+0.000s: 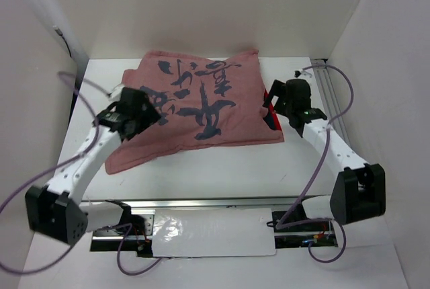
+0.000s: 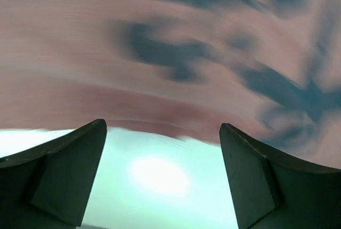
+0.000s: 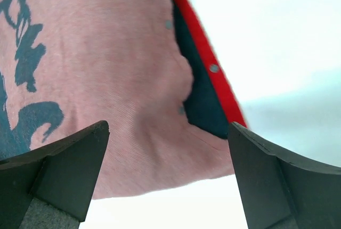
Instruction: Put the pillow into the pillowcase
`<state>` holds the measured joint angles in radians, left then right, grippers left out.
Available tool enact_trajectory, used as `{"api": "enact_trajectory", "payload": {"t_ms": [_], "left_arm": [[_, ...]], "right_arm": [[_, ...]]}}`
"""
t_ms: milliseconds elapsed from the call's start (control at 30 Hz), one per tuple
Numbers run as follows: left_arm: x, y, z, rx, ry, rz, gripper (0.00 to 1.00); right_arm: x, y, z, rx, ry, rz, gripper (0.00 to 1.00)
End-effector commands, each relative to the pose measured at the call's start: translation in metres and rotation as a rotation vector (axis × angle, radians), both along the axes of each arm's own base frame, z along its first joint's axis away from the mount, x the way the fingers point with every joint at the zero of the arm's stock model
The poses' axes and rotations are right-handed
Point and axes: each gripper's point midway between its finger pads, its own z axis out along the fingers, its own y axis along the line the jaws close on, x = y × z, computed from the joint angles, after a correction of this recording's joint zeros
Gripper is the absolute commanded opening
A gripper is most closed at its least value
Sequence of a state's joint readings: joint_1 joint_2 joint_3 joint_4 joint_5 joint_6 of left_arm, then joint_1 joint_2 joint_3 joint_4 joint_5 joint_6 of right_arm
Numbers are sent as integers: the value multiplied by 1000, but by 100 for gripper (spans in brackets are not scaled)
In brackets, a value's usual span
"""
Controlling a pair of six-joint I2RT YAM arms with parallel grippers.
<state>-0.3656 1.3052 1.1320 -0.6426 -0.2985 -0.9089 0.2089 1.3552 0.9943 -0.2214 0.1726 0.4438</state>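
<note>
Nearest the camera, a white sheet is lying along a metal rail at the near edge of the table, between the two arm bases. Beyond it, the pillowcase is lying in the middle of the table with its faded pinkish-red side up and dark markings showing. Its surface is bulging slightly. The pillow is not showing in any view, so whether it is sitting inside cannot be told.

On the left, the left gripper is hanging over the left part of the pillowcase. Its wrist view is blurred, but the fingers are standing wide apart with nothing between them, the cloth edge lying just past the tips.

On the right, the right gripper is hanging at the right edge of the pillowcase. Its fingers are likewise standing apart and gripping nothing. Ahead of them, a bright red dotted hem is showing along that edge, with a dark blue patch beside it.

Purple cables are looping from both arms.
</note>
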Motion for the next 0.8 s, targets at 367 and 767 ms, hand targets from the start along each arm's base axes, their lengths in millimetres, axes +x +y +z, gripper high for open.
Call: {"api": "enact_trajectory", "payload": {"t_ms": [367, 767], "left_arm": [[-124, 144, -102, -89, 247, 669, 100], [-96, 176, -152, -96, 258, 717, 100]], "right_arm": [[-62, -28, -63, 74, 189, -23, 99], [-74, -23, -91, 106, 250, 29, 99]]}}
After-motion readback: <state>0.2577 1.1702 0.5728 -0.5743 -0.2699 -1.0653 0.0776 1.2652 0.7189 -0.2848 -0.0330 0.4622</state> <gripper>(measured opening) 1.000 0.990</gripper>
